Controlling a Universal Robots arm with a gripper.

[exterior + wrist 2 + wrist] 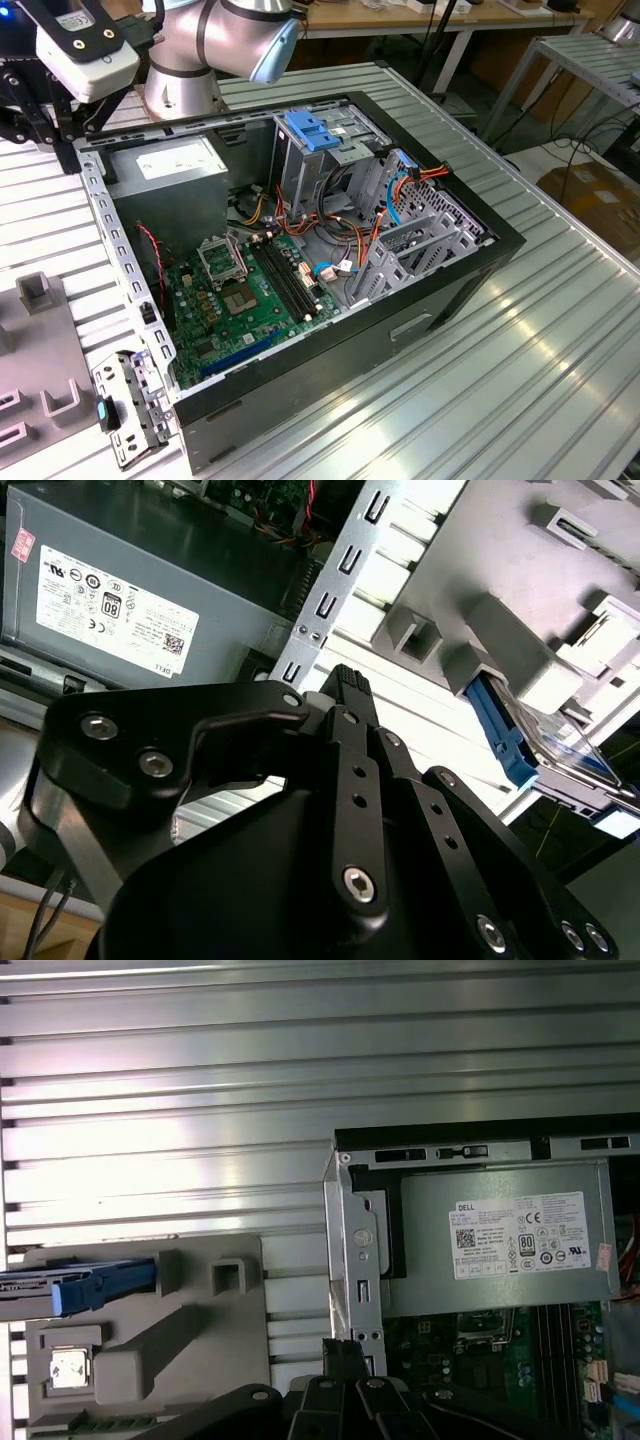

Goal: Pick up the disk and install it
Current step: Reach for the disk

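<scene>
One disk (90, 1282) is the thing to fetch. It stands on edge in a slot of the grey fixture (150, 1360), its blue carrier frame showing in both wrist views (505, 735); the fixture (50, 380) sits at the exterior view's left, on the counter (520, 340) just beside the open computer case (95, 200). The gripper (342, 1355) hangs over the case's far-left corner, close to the grey power supply (500, 1235) and well apart from the disk; in the second wrist view its fingers (345, 680) are together with nothing between them. Judged from this, the reach for the disk has barely begun. To do it well the fingers must part, line up square with the disk's flat faces and come straight down, clear of the fixture's raised blocks. Rightward lie the hazards: the case's perforated metal rim, loose orange and blue cables, and the tall drive cage (315, 150) with its blue latch. The ribbed counter at the exterior view's right gives open room.
</scene>
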